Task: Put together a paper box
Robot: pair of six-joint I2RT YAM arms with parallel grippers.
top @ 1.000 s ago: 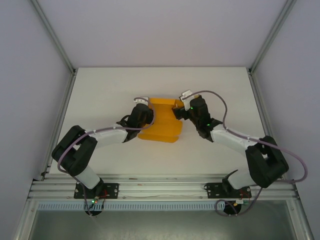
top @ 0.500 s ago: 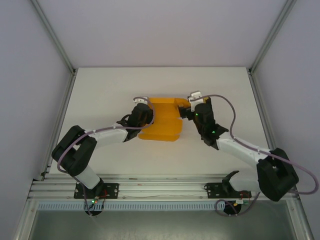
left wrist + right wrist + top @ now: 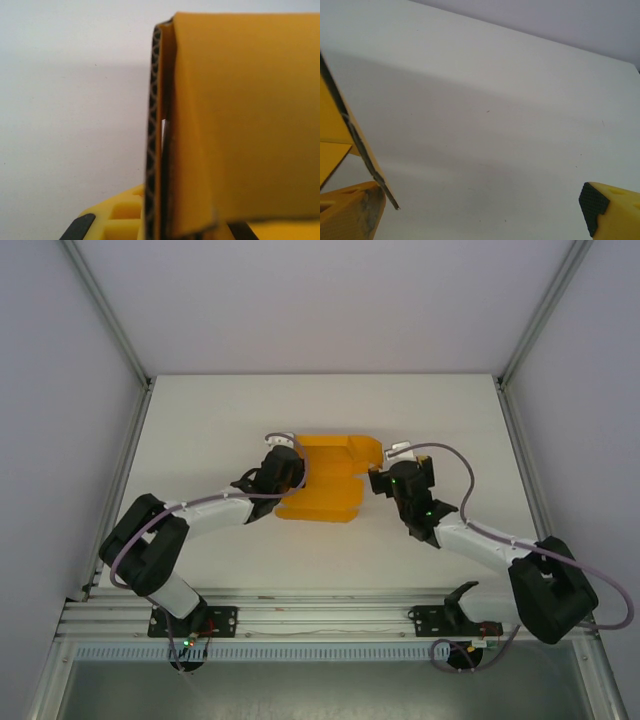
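Observation:
The paper box [image 3: 325, 485] is orange-yellow card, partly folded, lying at mid-table with flaps raised at its far side. My left gripper [image 3: 289, 462] sits at the box's far-left edge, shut on a folded-up side flap. In the left wrist view that doubled flap [image 3: 240, 115] stands upright between the yellow fingers [image 3: 112, 217], its corrugated edge facing the camera. My right gripper [image 3: 384, 480] stands open just right of the box, with nothing in it. In the right wrist view its fingers [image 3: 610, 210] are spread wide over bare table, and the box's edge [image 3: 335, 125] is at the far left.
The white table [image 3: 200, 420] is walled by aluminium frame rails [image 3: 125, 470] left and right. Both arms' bases are bolted to the near rail [image 3: 320, 615]. Grey cables loop along each arm.
My right gripper has drawn back from the box's far-right corner, moving right and toward the near edge, still open. The left gripper and the box have hardly moved.

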